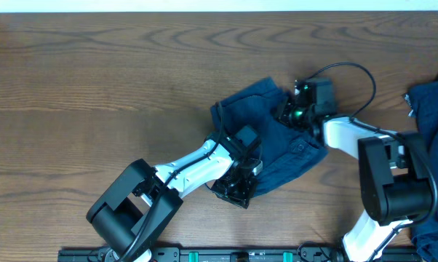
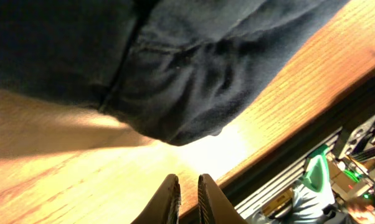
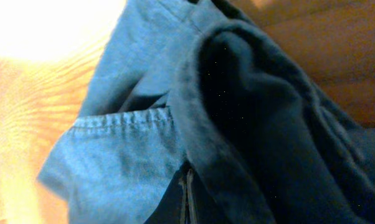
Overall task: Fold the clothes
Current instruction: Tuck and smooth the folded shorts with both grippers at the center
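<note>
The dark navy shorts (image 1: 281, 145) lie crumpled at the middle of the wooden table (image 1: 95, 94). My left gripper (image 1: 235, 191) is at the shorts' front lower edge. In the left wrist view its fingers (image 2: 187, 186) are nearly together with nothing between them, and the cloth (image 2: 175, 74) lies just beyond the tips. My right gripper (image 1: 292, 113) is at the shorts' far right corner. In the right wrist view its fingers (image 3: 187, 186) are pressed shut, with their tips under a fold of the cloth (image 3: 131, 168), which has a stitched hem.
More dark blue clothes (image 1: 433, 109) lie piled at the table's right edge. The table's front edge and a black rail (image 2: 299, 143) are close to my left gripper. Bare wood stretches to the left and far side.
</note>
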Available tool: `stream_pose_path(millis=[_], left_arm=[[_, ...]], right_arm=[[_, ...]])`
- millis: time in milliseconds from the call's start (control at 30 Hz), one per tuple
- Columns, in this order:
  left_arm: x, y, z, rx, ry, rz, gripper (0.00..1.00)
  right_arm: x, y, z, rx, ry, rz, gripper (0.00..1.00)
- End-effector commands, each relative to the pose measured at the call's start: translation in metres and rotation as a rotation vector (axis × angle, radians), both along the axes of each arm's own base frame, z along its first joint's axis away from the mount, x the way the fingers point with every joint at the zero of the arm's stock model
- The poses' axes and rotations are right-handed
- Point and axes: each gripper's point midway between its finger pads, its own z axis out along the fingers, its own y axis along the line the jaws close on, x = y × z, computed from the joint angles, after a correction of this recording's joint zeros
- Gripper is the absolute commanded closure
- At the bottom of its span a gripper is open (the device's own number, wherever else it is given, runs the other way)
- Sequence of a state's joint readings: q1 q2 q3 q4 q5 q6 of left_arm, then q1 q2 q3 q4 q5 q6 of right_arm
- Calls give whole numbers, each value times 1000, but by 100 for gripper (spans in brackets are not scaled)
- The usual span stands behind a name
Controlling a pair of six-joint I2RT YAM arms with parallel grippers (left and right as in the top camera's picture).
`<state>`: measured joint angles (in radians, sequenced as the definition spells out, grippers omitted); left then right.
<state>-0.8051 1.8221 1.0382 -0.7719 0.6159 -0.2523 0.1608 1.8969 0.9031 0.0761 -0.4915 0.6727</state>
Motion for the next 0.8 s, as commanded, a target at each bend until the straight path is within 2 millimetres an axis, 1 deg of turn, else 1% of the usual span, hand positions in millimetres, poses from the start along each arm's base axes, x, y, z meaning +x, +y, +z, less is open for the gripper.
stream_pose_path(millis=[0,67,133,200,233,300,367,400,467,533,600,633,667,700,767], left_arm=[[2,6,0,13,-31,-26,87],[4,8,5,3,-40,-29,91],[12,10,15,-11,-55,-5,91],[27,12,33,-46,-95,37,91],[35,13,42,-68,-120,59,90],[53,17,60,-115,-181,108,78],[74,24,75,-157,-252,163,65],[86,29,81,-166,-295,194,58],[101,36,85,-170,-335,237,48],[110,40,85,-168,-334,289,45],[111,40,81,-157,-316,315,45],[109,40,79,-156,-303,316,46],[105,36,76,-166,-280,307,57],[100,33,74,-173,-263,296,73],[89,26,68,-180,-226,269,90]], right_arm=[[3,9,44,94,-115,166,99],[-4,6,62,102,-126,197,99],[-16,-1,78,63,-138,226,99],[-31,-10,85,-16,-120,234,98],[-39,-17,84,-62,-89,220,97],[-59,-32,76,-168,-2,187,96],[-79,-47,64,-270,99,162,96],[-90,-53,56,-315,153,159,96],[-104,-59,42,-367,221,162,96],[-113,-63,27,-398,268,167,96],[-118,-66,12,-410,299,170,96],[-120,-66,5,-411,311,173,96],[-122,-67,-5,-416,332,175,97],[-124,-68,-11,-421,346,176,97],[-131,-71,-26,-439,402,179,99]])
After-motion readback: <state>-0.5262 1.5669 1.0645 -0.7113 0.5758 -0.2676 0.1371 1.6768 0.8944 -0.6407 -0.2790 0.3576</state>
